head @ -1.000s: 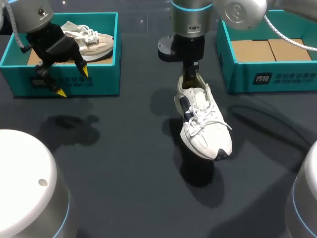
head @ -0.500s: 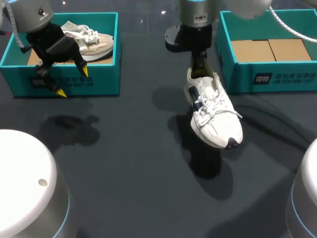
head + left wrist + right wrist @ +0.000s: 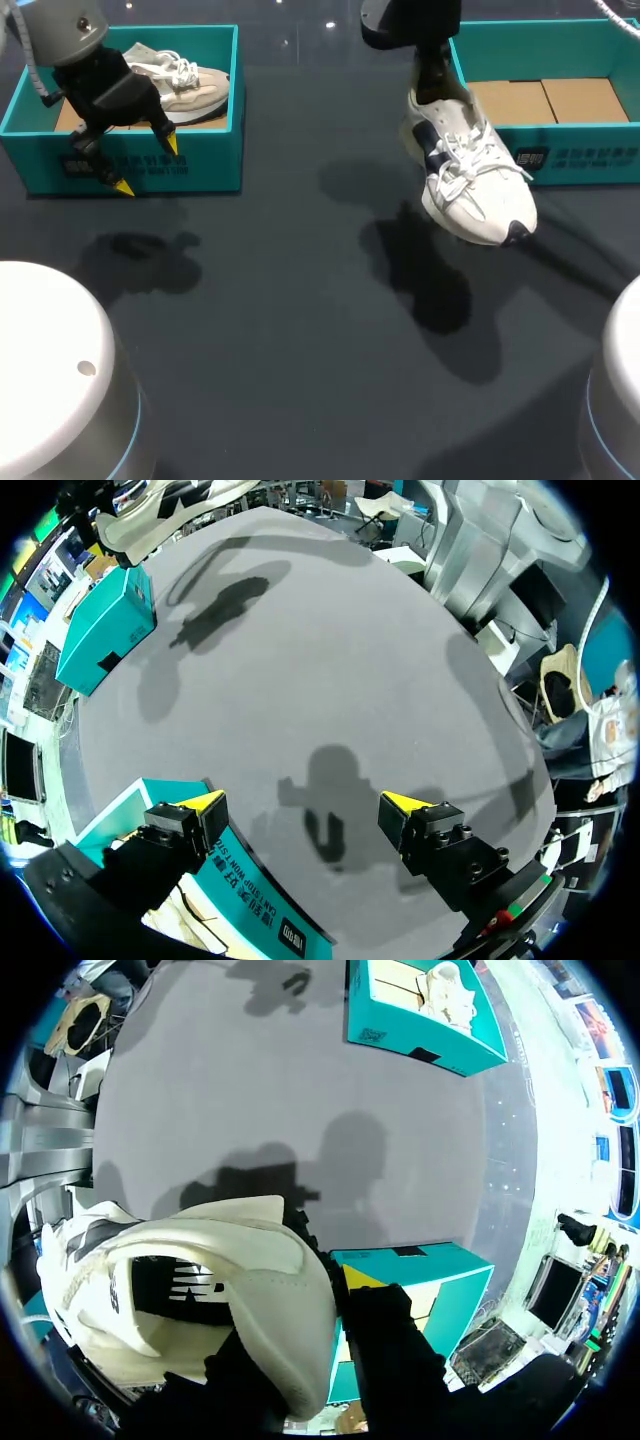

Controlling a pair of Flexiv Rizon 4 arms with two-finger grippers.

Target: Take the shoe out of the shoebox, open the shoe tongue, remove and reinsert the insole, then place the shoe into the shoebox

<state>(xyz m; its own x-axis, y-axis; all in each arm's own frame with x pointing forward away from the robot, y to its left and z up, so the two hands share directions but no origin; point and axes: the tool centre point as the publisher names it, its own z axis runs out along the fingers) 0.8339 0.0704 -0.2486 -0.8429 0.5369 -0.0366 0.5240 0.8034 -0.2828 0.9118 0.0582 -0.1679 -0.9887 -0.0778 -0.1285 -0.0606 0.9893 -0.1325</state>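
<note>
Head view: at two o'clock the white shoe [image 3: 468,185] is held aloft, its heel collar pinched by the right gripper [image 3: 432,80], toe drooping beside the right shoebox [image 3: 580,155], presumably for placing inside. At ten o'clock the left gripper [image 3: 147,165] is spread wide, empty.

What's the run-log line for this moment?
right gripper: shut on white shoe heel, lifted at right shoebox front corner | left gripper: open, over left shoebox front wall

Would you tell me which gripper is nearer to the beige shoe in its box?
Left. The left gripper hangs close by the beige shoe; the right gripper holds the white sneaker across the table.
</note>
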